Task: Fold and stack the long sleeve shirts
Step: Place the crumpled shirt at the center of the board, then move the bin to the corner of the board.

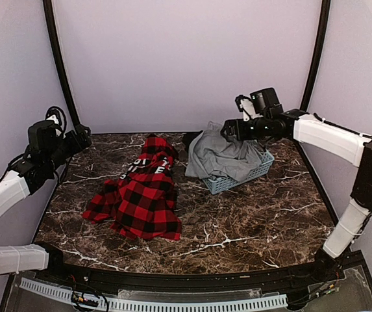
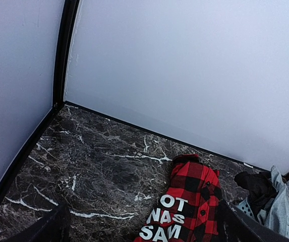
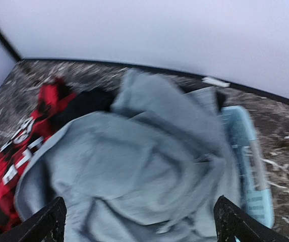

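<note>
Lettering on checked shirt reads plainly only from left wrist.

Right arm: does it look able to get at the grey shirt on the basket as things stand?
Probably yes. The right gripper hovers open just above the grey shirt, which lies uncovered on top of the basket, with nothing between them.
</note>
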`<state>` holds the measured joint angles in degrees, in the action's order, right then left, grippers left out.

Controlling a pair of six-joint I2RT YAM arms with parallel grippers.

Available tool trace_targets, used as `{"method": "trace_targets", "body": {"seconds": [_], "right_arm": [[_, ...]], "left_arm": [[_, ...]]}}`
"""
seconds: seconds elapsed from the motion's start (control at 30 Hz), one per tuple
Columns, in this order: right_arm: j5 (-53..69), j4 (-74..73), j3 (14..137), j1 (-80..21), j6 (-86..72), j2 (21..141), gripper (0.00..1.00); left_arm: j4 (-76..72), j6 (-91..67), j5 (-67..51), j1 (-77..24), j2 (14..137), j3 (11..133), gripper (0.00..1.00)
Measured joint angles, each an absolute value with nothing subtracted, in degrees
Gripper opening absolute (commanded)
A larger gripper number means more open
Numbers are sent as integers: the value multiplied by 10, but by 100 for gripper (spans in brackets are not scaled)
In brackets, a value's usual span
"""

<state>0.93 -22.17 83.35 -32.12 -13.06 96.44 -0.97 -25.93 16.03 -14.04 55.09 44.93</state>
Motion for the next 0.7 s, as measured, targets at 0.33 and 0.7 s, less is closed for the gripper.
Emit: {"method": "trace_targets", "body": {"seconds": [0.33,0.7], "right_arm": [[-99,-248,885,-163,-117,1076,87],[-81,-296,910,-118,-89,1162,61]], "left_arm": [[-17,-265,125,-141,559,447,99],[-17,-270,107,-142,564,447,99]]}}
